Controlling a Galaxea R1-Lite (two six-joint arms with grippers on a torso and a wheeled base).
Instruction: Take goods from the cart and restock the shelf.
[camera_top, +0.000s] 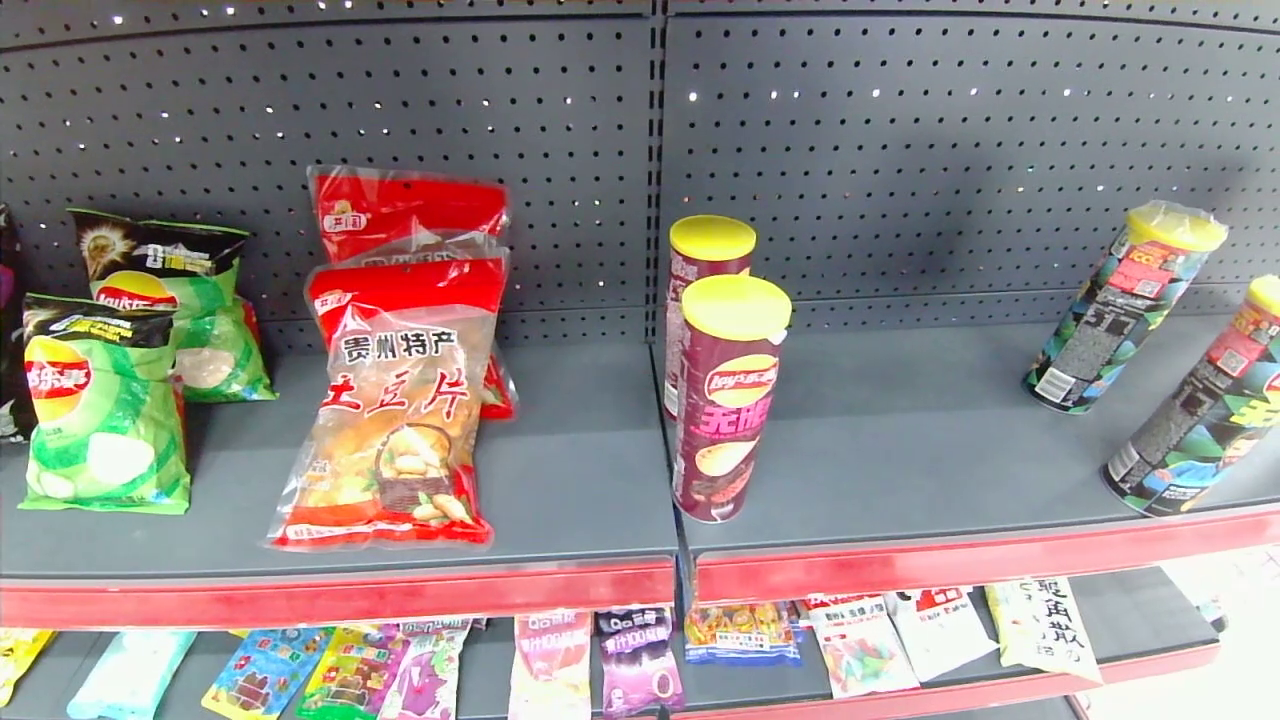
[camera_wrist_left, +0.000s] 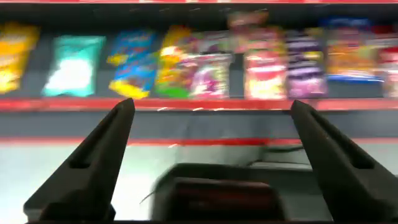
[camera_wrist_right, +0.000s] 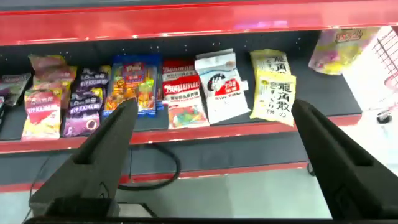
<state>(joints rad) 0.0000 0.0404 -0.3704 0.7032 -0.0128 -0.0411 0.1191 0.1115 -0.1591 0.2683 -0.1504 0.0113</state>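
Head camera: close to the upper shelf (camera_top: 900, 450), facing it, tilted slightly down. Both wrist cameras: lower, farther back, facing the lower shelf (camera_wrist_right: 329, 99), whose packets (camera_wrist_right: 214, 87) also line the head view's bottom edge.

Bright even light, soft shadow on the pegboard (camera_top: 950, 130), shelf (camera_top: 900, 450) bowed.

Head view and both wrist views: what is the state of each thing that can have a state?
Maroon cans: upright, lids on, one behind the other.
Patterned cans: standing, lids on.
Red bags: sealed, propped upright.
Green bags: sealed, propped upright.
Left end effector: open, empty.
Right end effector: open, empty.
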